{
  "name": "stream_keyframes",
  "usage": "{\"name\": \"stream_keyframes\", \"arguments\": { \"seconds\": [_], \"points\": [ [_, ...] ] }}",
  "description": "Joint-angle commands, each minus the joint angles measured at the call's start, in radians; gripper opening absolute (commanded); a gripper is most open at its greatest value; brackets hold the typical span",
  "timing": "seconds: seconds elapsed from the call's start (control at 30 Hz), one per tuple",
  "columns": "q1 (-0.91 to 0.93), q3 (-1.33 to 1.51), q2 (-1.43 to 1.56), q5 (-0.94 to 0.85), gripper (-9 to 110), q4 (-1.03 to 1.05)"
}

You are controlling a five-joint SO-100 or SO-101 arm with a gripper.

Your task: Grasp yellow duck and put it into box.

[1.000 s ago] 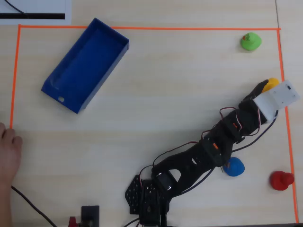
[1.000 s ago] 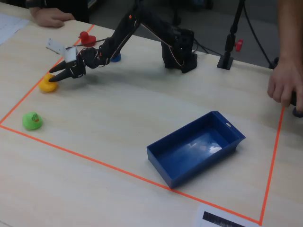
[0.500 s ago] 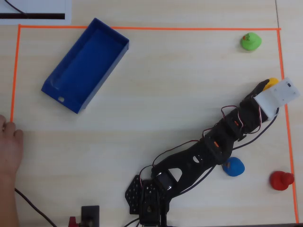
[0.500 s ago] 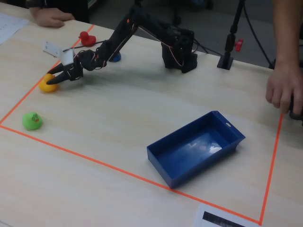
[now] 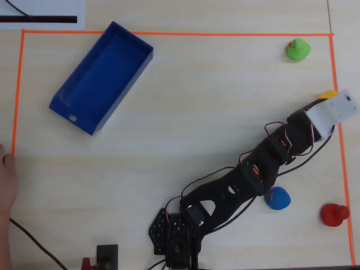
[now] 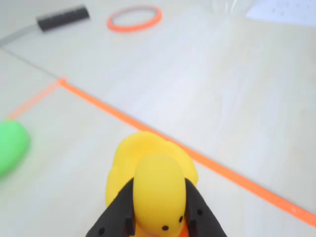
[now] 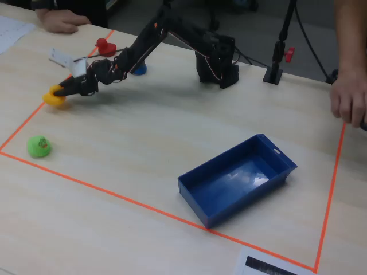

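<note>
I see the yellow duck (image 6: 158, 192) sitting at the far right edge of the taped work area in the overhead view, just inside the orange tape line (image 6: 163, 136), and in the wrist view its head fills the lower middle of the frame with a black finger (image 6: 118, 212) pressed against each side, so I read the jaws (image 7: 59, 94) as clenched on the yellow duck. In the fixed view the duck still looks to be resting on the counter (image 7: 160, 132), though I cannot tell for certain whether it is lifted clear. The arm (image 5: 253, 171) stretches out from its base near the bottom of the overhead view up to the right, its white camera mount (image 5: 334, 109) covering most of the duck so only a yellow sliver (image 5: 328, 94) shows there. The green duck (image 5: 297, 49) sits near, in the top right corner of the taped area, and the blue duck (image 5: 277, 198) and the red duck (image 5: 334, 214) lie lower right beside the arm. The box (image 5: 84, 115) stands well apart, at the top left of the overhead view, set at an angle, and I see only its bare blue floor inside. A person's hand (image 7: 350, 97) rests at the counter's edge in the fixed view.
</note>
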Motion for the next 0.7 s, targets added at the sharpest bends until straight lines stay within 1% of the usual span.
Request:
{"name": "stream_keyframes", "arguments": {
  "seconds": [0.0,0.07,0.17,0.23,0.3,0.4,0.47,0.6,0.67],
  "points": [
    [0.0,0.095,0.253,0.055,0,0.143],
    [-0.008,0.199,0.394,0.078,0,0.252],
    [-0.038,0.367,0.638,0.08,0,0.474],
    [-0.077,0.48,0.805,0.08,0,0.63],
    [-0.135,0.624,0.982,0.08,0,0.738],
    [-0.27,0.871,1.25,0.097,0,0.788],
    [-0.38,0.986,1.401,0.118,0,0.828],
    [-0.586,1.022,1.562,0.115,0,1.1],
    [-0.696,1.017,1.598,0.15,0,1.187]
  ]
}}
